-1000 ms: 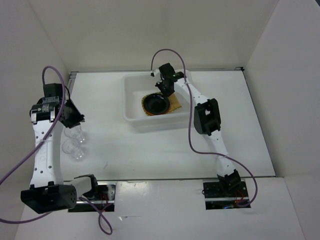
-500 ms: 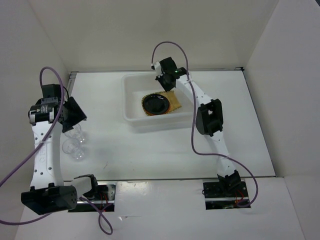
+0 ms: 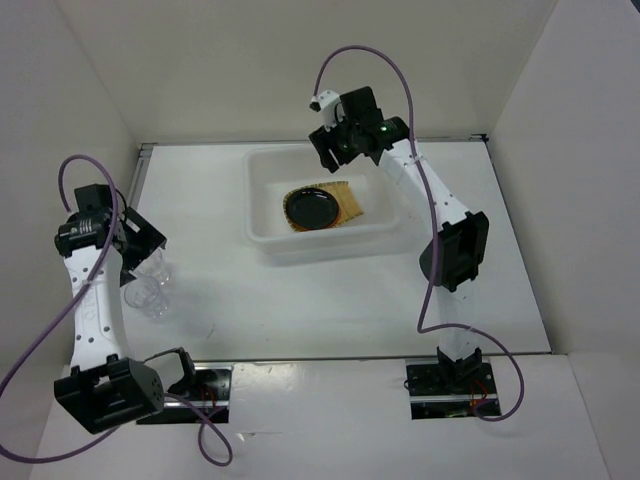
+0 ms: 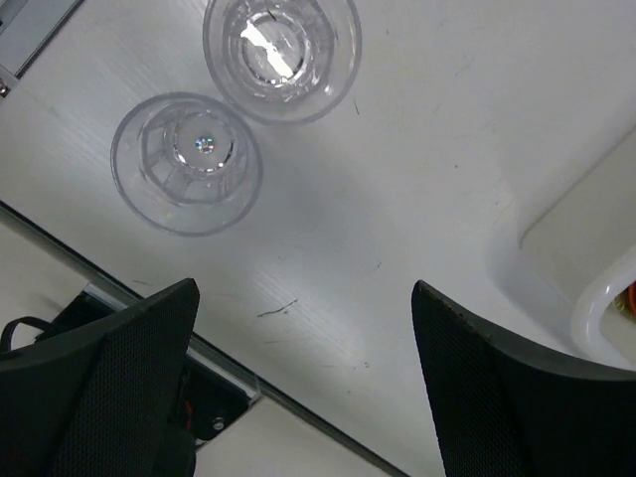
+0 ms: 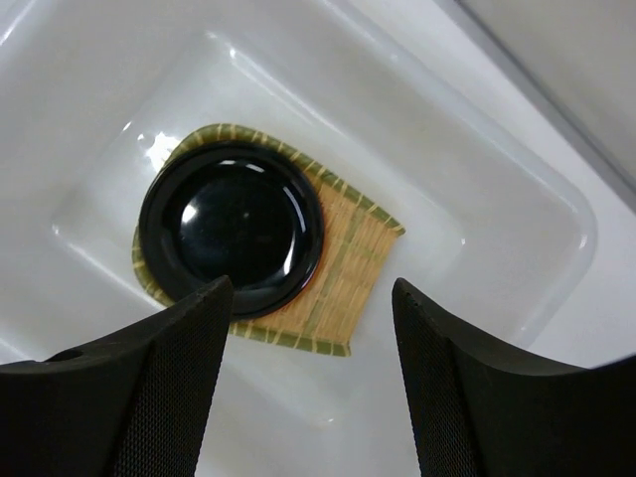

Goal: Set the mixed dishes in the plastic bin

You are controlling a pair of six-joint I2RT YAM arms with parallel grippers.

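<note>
The plastic bin [image 3: 262, 200] stands at the back middle of the table. Inside it lies the bamboo tray [image 3: 352, 202] with the glossy black plate [image 3: 312, 208] on its rounded end. My right gripper [image 3: 335, 150] hovers over the bin's far edge, open and empty; from its wrist I look down on the plate [image 5: 231, 227] and the tray [image 5: 343, 268]. Two clear glass cups [image 3: 155, 268] [image 3: 145, 298] stand upright side by side on the table at the left. My left gripper [image 3: 140, 240] hangs above them, open and empty, with the cups [image 4: 281, 55] [image 4: 187, 162] beyond its fingertips.
White walls enclose the table on the left, the back and the right. A corner of the bin [image 4: 596, 298] shows at the right of the left wrist view. The table's near edge with a metal rail [image 4: 229, 358] lies below the left gripper.
My right gripper opened and rose up and back out of the bin, leaving the black plate on the tray. My left gripper opened wide and drew back to the left over the cups.
</note>
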